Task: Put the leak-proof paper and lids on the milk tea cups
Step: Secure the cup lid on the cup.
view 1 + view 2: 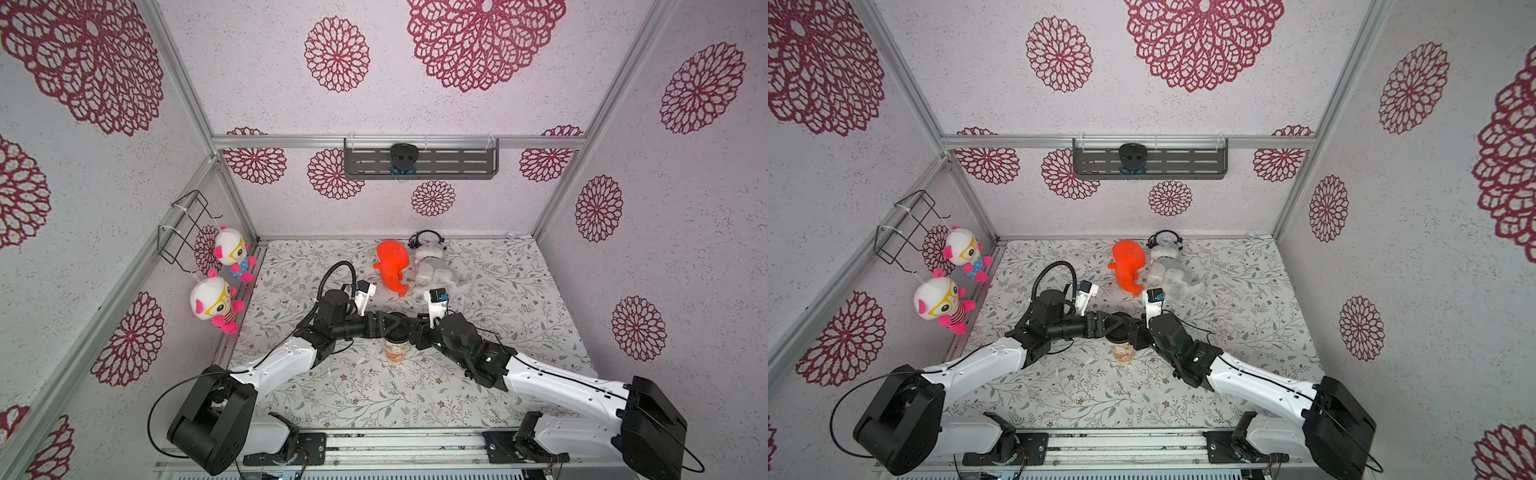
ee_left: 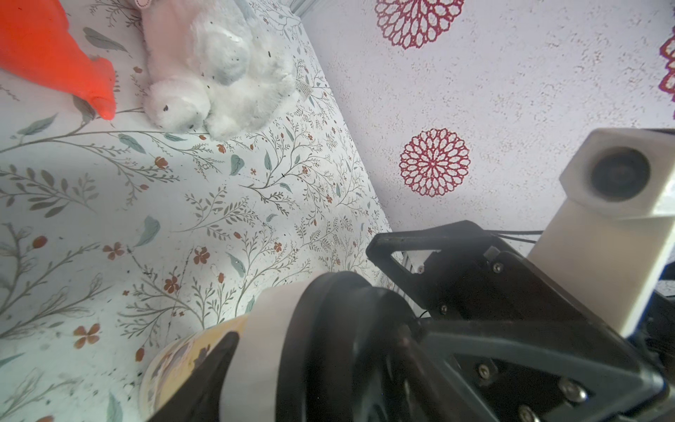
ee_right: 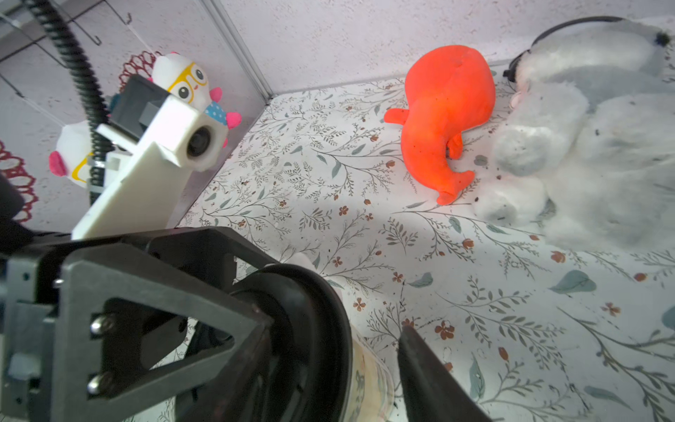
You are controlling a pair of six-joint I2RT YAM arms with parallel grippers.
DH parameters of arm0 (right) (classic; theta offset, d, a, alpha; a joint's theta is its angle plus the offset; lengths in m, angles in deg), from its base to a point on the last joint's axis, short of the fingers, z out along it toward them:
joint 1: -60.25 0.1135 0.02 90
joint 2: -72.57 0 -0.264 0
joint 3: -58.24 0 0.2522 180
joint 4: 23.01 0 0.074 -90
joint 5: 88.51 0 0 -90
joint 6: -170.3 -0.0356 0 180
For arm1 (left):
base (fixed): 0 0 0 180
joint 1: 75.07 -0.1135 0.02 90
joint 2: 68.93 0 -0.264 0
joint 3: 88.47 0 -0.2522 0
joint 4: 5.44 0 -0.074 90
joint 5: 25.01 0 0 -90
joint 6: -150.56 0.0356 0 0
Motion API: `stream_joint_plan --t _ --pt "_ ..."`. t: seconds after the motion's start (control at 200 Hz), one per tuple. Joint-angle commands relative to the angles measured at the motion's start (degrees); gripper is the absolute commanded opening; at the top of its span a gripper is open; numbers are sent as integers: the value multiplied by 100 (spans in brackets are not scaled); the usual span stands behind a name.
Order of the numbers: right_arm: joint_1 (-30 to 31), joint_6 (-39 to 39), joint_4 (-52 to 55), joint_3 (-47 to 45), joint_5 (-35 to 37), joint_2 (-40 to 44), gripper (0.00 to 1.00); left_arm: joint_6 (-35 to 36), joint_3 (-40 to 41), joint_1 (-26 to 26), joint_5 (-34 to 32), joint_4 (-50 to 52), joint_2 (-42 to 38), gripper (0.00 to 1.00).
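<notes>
Floral desk (image 1: 498,291) carries the cup (image 1: 394,353), with the paper (image 2: 255,347) draped over its mouth under a black lid (image 2: 328,329). Uneven pressing could tip the tall cup or crease the paper. Around the lid stand the left fingers (image 2: 204,383) and right fingers (image 3: 427,383), half spread; whether they pinch it I cannot tell.

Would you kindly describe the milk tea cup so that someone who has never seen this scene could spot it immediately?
Look at the floral tabletop inside the walled booth, then at its middle, where the two robot arms meet. Beneath them stands the milk tea cup, upright. Unlike the plush toys behind it, it is a tapered paper cup with orange print and a black lid.
</notes>
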Motion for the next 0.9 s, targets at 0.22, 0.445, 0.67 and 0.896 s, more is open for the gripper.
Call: stream_joint_plan --t 0.22,0.445,0.67,0.896 --pt "441 -280 2363 349 1219 -1062 55 102 428 -11 -453 1342 16 68" --pt "536 -117 1850 -144 1281 -1178 54 81 375 -55 -461 1501 -335 69" --pt "586 59 1782 -266 1398 -1236 54 1 323 -156 -507 1472 -679 75" --pt "585 242 1777 -291 1480 -1254 54 -4 155 -312 -454 1482 -779 75"
